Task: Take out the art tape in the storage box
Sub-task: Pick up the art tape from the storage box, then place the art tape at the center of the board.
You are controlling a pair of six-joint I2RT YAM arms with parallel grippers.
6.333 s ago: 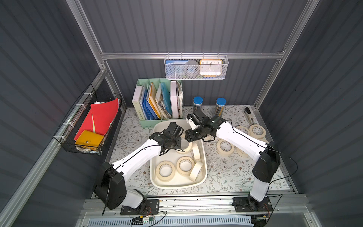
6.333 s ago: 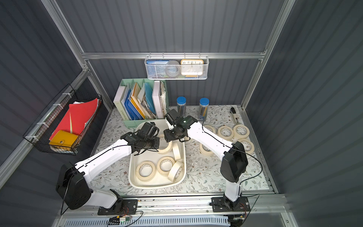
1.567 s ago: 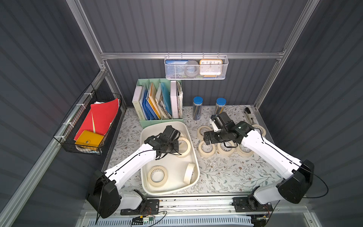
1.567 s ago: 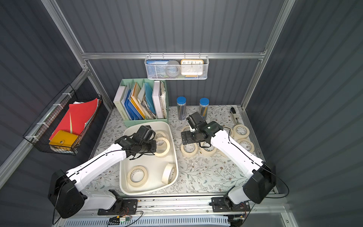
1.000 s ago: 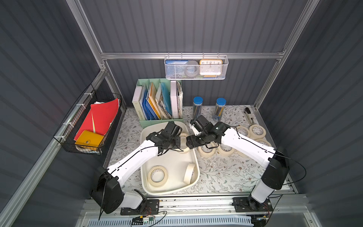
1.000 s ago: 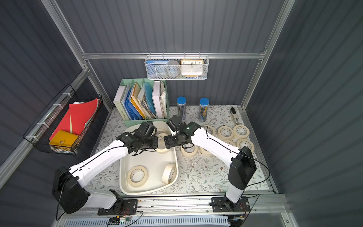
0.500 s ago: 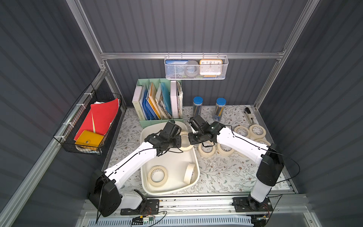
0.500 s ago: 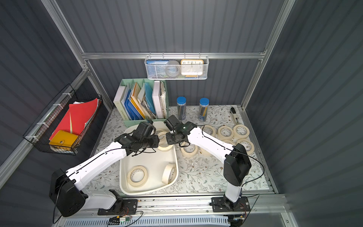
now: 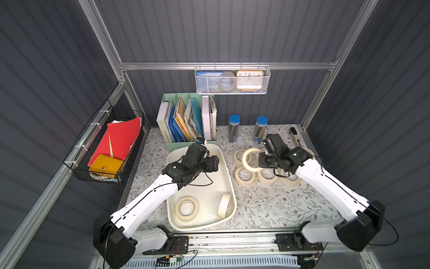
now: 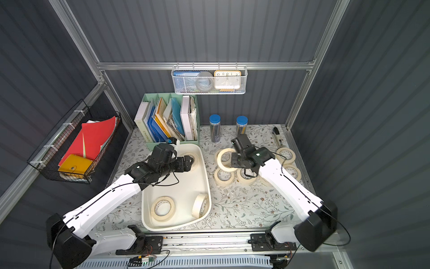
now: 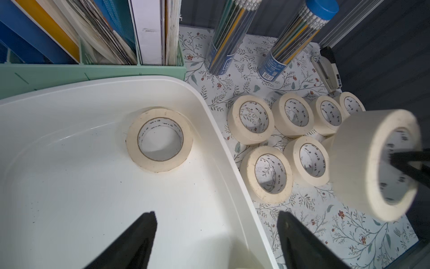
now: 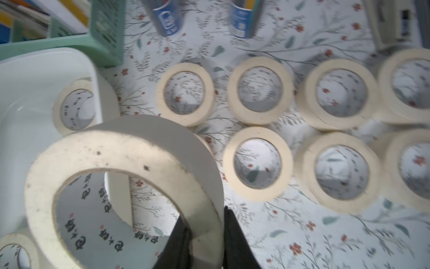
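A: Starting at the left. The left gripper (image 9: 212, 164) hangs over the far end of the storage box (image 9: 232, 186) with its jaws spread wide and nothing between them. The left wrist view agrees: both fingers (image 11: 135, 242) stand apart over the box's rim and floor.

B: Any art tape (image 9: 178, 209) in the box?

A: Three rolls.
- The far roll (image 11: 132, 144) lies flat just ahead of that gripper.
- The near roll I just marked also lies flat, at the end closest to the arm bases.
- The tipped roll (image 9: 222, 205) stands on edge against the right wall.

B: And right of the box?

A: The laid-out rolls (image 9: 236, 178) lie flat on the floral worktop (image 9: 267, 205) in a tight cluster near the box's right rim, some of them touching. Two blue-capped pencil tubes (image 9: 233, 130) stand behind them. A mint file organiser (image 9: 183, 145) sits at the box's far end.

B: The right gripper?

A: The right gripper (image 9: 261, 161) is clamped on the wall of one more roll, with one finger inside the core and one outside. That lifted roll (image 12: 130, 149) is tilted up on edge, clear of the worktop, over the side of the cluster nearest the box.
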